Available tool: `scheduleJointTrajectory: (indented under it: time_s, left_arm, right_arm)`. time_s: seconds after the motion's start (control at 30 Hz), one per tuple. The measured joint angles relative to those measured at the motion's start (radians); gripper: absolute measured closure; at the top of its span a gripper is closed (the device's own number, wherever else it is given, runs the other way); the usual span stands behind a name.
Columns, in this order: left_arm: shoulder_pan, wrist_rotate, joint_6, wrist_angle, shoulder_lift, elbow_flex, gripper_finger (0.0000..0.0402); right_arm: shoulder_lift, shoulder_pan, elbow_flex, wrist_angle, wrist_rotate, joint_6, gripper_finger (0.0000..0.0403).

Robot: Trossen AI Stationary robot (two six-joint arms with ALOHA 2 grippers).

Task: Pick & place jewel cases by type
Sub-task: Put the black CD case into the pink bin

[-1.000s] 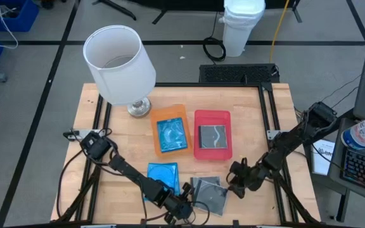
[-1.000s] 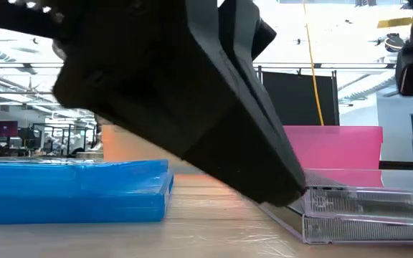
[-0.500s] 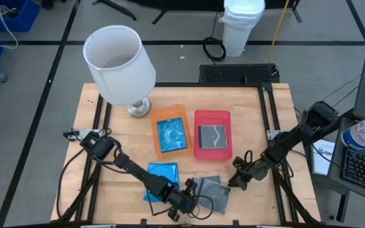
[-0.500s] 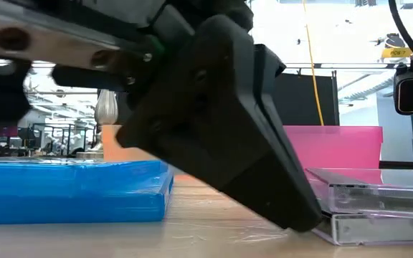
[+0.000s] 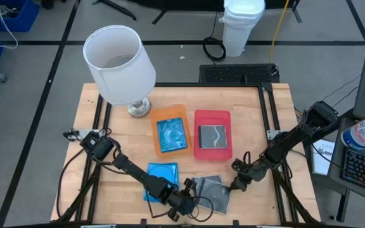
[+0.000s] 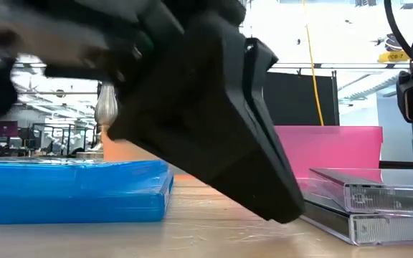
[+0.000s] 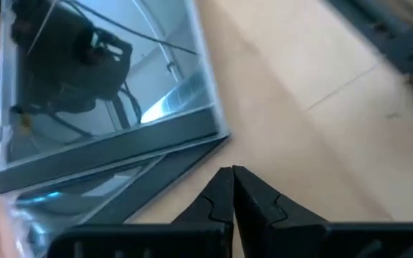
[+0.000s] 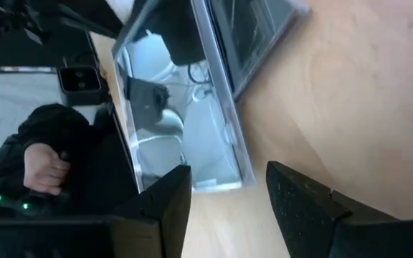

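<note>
Your left gripper (image 5: 184,204) has its fingers pressed together and empty, the tips low at the table's (image 5: 265,114) front edge, just beside the two stacked clear jewel cases with dark inserts (image 5: 211,191); its arm stretches low across the wood past the translucent blue jewel case (image 5: 162,171). Your right gripper (image 5: 236,184) stands spread at the stack's other side — holding nothing. A second blue jewel case (image 5: 172,135) lies in the flat orange tray (image 5: 181,111); a dark-insert case (image 5: 212,136) lies in the flat red tray (image 5: 211,116).
</note>
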Motion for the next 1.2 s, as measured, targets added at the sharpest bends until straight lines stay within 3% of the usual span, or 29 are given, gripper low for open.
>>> scheduleJointTrajectory:
  time_s: [0.67,1.2]
  left_arm:
    - [-0.025,0.076,0.013,0.043,-0.003,0.04,0.0396]
    - [0.026,0.123,0.017,0.106,0.044,0.04,0.0397]
  right_arm:
    - [0.001,0.001,-0.001,-0.005,0.03,-0.007,0.0232]
    - [0.001,0.001,-0.002,-0.008,0.054,-0.04,0.0232]
